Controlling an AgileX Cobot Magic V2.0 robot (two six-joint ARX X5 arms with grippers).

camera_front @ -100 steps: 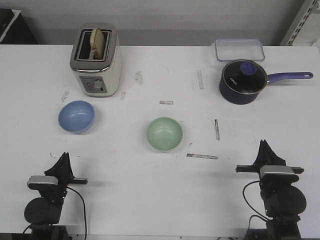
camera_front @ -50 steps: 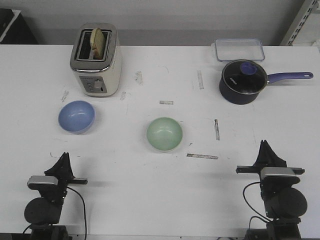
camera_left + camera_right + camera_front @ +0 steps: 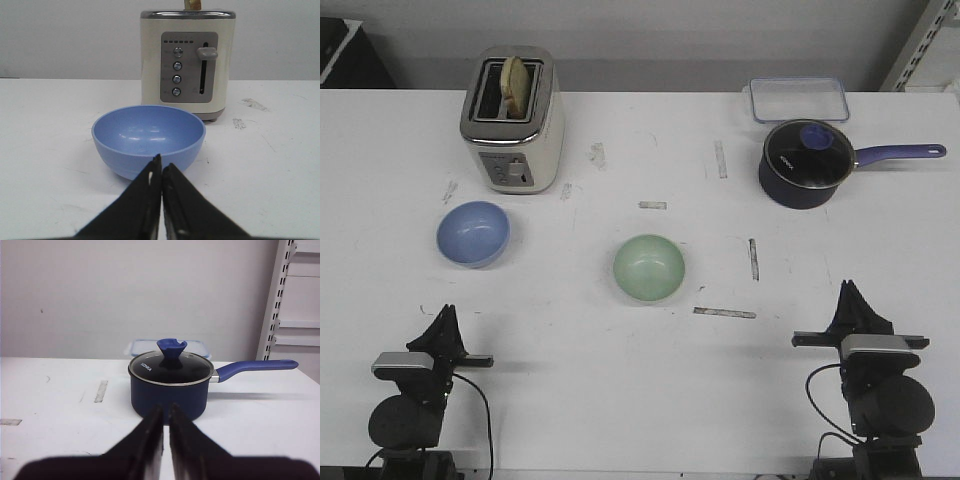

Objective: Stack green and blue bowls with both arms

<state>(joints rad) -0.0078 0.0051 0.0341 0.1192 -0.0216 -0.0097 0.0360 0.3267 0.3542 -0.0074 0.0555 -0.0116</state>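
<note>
Now both grippers, left gripper (image 3: 161,167) and right gripper (image 3: 166,410), have fingers pressed together, holding nothing. Blue bowl (image 3: 473,233) sits at 9 o'clock from green bowl (image 3: 649,267). Toaster (image 3: 512,118) and saucepan (image 3: 808,163) stand behind. Nothing has moved.

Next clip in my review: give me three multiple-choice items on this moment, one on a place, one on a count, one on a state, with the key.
1. Where does the blue bowl sit?
A. In front of the toaster
B. Inside the green bowl
C. Beside the saucepan

2. How many bowls are on the table?
A. One
B. Two
C. Three

3. How does the left gripper stand?
A. Shut on the blue bowl
C. Open wide around the bowl
B. Shut, holding nothing

Key:
1 A, the left wrist view shows the toaster right behind it.
2 B, the front view shows one blue and one green, apart.
3 B, its fingers meet short of the bowl; the right gripper looks shut and empty too.
</note>
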